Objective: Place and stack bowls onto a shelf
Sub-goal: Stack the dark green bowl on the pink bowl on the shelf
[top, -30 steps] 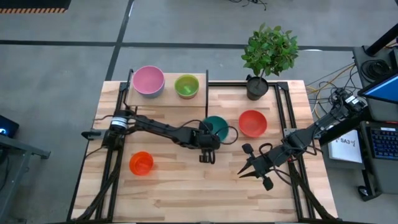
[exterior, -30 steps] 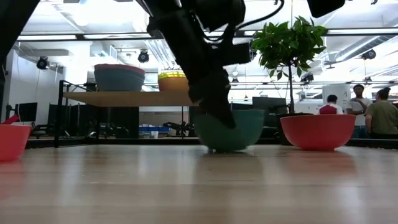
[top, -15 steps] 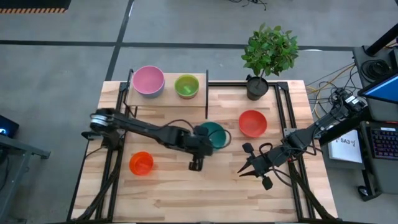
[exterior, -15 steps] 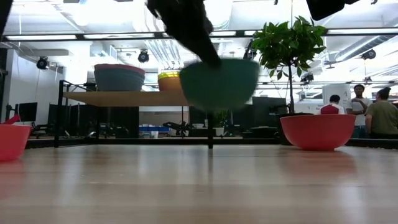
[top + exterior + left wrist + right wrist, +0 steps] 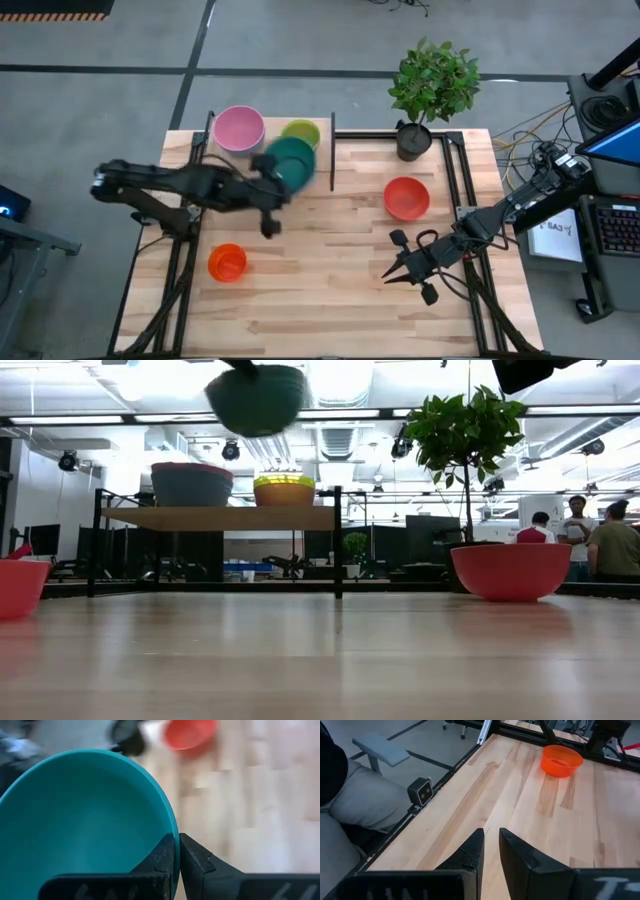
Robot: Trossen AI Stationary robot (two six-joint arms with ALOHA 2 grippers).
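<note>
Spanning bare wood: table (image 5: 330, 290).

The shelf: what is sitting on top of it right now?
On the shelf: a pink bowl nested in a blue one, and a green bowl in a yellow one. Anything beneath those is covered.

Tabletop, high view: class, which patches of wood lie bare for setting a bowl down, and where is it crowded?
Bare wood lies between the orange bowl and the right gripper, and along the front edge. The shelf is crowded: pink bowl, green bowl, and the left gripper carrying the teal bowl above it.
</note>
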